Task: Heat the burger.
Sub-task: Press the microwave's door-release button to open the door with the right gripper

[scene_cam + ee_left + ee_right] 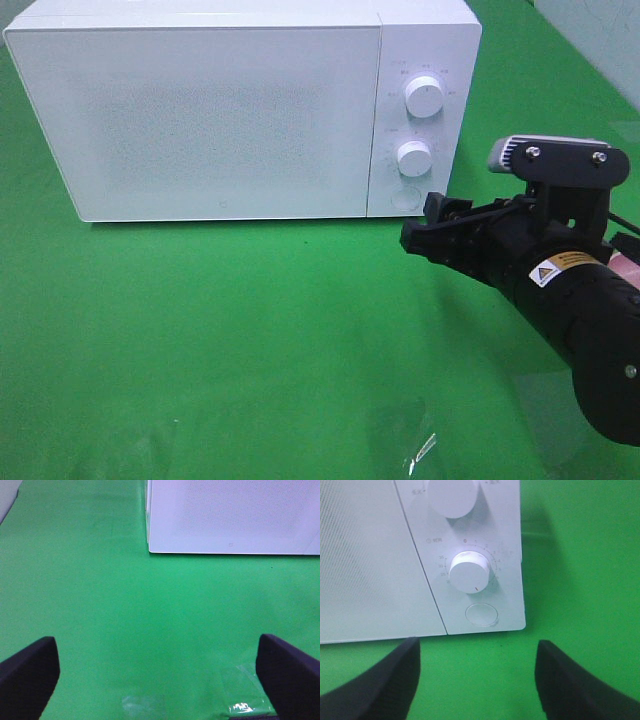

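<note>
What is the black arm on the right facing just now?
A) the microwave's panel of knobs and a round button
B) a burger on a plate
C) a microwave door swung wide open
A: its wrist camera looks between its open fingers straight at the lower knob and round button on the shut microwave.

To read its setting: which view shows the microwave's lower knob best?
Right wrist view: the lower knob is close, scale visible. The exterior high view shows it small; the left wrist view lacks it.
</note>
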Robot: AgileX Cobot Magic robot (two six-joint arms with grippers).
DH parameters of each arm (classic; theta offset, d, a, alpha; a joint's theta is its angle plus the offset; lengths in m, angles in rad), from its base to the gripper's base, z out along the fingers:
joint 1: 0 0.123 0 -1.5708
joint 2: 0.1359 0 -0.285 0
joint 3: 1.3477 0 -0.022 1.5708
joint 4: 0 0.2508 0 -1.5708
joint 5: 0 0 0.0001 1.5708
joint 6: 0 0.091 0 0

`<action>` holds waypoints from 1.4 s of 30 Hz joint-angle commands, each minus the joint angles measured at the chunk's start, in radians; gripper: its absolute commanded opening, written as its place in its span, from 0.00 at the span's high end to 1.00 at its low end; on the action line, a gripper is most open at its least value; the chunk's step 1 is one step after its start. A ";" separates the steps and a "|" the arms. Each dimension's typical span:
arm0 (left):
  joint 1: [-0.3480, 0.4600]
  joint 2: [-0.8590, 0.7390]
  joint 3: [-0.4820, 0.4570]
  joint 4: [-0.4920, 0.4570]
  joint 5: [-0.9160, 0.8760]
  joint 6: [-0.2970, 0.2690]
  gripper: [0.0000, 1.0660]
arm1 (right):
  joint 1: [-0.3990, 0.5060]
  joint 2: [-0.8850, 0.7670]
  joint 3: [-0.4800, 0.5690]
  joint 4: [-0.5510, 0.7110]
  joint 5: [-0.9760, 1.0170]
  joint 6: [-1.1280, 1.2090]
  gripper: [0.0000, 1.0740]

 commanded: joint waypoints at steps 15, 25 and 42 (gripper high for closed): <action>-0.002 -0.015 0.000 -0.004 -0.017 0.003 0.06 | 0.002 -0.006 -0.010 -0.079 0.050 0.921 0.94; -0.002 -0.015 0.000 -0.004 -0.017 0.003 0.06 | 0.002 -0.003 -0.010 -0.077 0.124 1.148 1.00; -0.002 -0.015 0.000 -0.004 -0.017 0.003 0.06 | -0.034 0.141 -0.094 -0.114 0.169 1.303 1.00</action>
